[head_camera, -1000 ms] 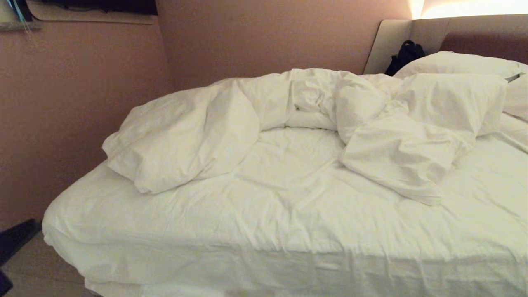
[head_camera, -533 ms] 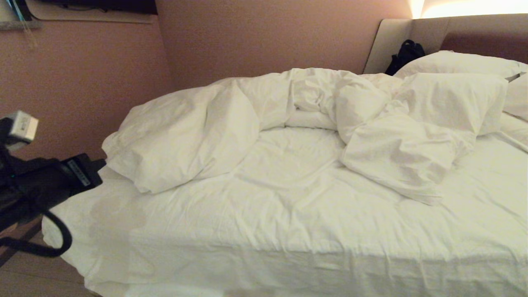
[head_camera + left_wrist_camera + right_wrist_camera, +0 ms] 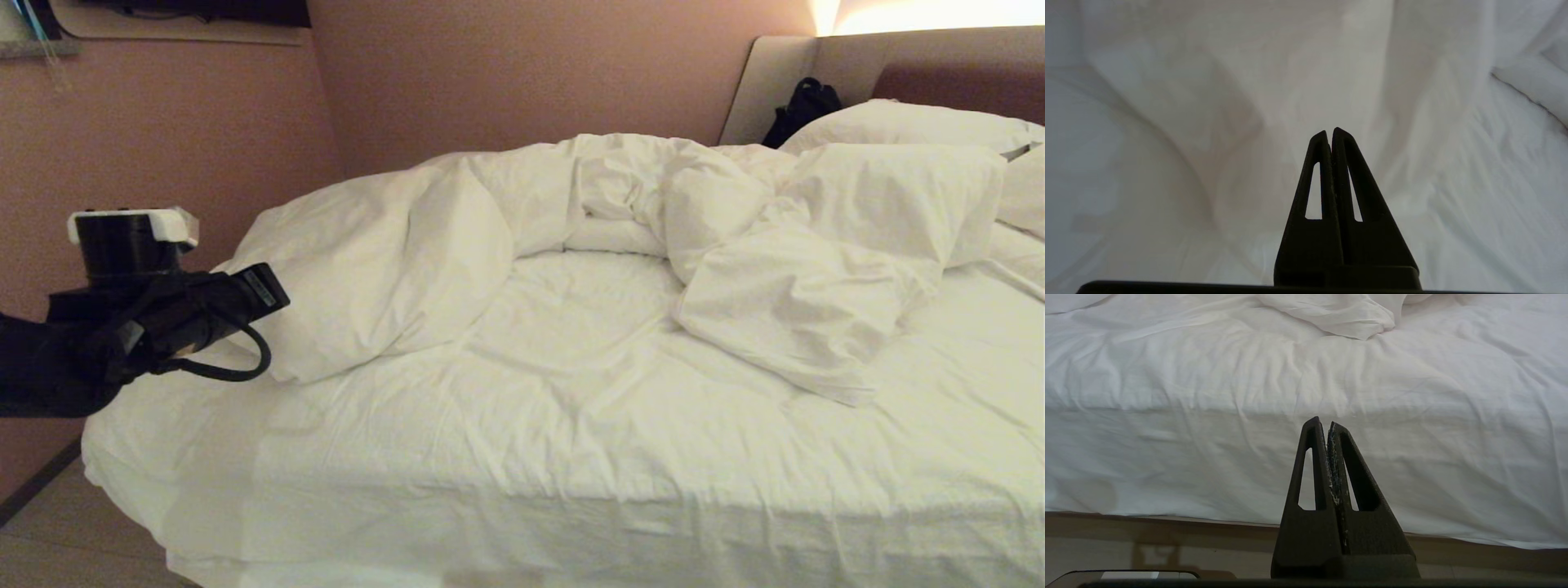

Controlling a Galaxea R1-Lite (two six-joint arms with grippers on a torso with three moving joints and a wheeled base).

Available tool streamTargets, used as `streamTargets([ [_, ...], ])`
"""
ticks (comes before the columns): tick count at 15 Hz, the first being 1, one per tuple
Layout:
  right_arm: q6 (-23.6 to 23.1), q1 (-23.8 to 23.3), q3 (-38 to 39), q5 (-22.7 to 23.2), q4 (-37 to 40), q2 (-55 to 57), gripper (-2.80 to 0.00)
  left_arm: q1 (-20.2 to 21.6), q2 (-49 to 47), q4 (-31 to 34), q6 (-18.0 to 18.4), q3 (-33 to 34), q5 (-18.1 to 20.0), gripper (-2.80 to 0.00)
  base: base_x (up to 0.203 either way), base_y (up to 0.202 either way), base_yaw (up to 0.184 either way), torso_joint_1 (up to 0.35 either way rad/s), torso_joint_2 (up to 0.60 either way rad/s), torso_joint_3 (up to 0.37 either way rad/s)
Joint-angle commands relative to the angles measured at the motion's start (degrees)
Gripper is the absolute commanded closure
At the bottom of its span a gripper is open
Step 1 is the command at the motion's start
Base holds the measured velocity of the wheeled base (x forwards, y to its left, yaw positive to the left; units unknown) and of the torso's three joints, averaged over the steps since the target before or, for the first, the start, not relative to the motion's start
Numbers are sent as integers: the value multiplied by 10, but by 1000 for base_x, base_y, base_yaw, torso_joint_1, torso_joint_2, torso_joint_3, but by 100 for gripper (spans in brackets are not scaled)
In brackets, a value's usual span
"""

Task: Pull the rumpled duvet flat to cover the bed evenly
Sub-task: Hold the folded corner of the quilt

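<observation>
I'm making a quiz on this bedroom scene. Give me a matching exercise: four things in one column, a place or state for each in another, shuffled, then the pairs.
Things:
1. duvet
2. left gripper
3. right gripper
4. black bag

Places or states:
A. shut, facing the bed's near side
B. against the headboard, behind the pillows
C. bunched up across the far half of the bed
D. shut, beside the duvet's left lump

Pairs: 1-C, 2-D, 3-A, 4-B

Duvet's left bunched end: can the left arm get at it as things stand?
Probably yes. The left gripper hangs right beside the duvet, with only bare bed sheet nearby and nothing between. Its fingers are shut, so they must open first.
</observation>
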State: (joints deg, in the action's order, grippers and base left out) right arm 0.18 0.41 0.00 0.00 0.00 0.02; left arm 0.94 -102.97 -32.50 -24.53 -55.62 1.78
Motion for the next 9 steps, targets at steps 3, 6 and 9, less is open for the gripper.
streamTargets([
  [3,0,0,0,0,0,0,0,1,-78,1,-6,-38,-1,0,0,0,0,0,0,0],
  [6,0,0,0,0,0,0,0,2,-58,13,-17,-37,0,0,0,0,0,0,0,0],
  [9,0,0,0,0,0,0,0,14,-63,41,-27,-55,2,0,0,0,0,0,0,0],
])
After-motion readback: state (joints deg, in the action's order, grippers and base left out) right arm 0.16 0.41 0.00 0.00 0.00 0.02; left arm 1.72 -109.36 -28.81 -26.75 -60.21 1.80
